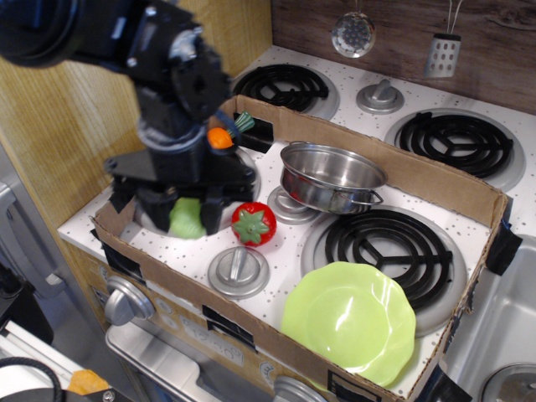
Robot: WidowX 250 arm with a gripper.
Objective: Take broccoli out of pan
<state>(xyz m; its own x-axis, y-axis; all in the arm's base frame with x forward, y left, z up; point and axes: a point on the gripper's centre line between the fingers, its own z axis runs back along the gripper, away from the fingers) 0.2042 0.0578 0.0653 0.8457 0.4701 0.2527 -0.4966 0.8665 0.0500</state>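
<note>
So the broccoli (186, 219) is already out of the pan (332, 177), which sits empty mid-stove. It's low over the front-left burner (151, 219), just left of the tomato (253, 224), with the end effector (188, 209) clamped on it. Looks like the set-down step to me. Next up is probably lowering it onto the worktop (276, 251), letting go, and lifting clear of the carrot (220, 138) behind.

Shiny round stainless-steel pan (332, 175); glossy lime-green plastic plate (349, 320); matt brown cardboard tray wall (419, 174); speckled white surface (276, 239).
</note>
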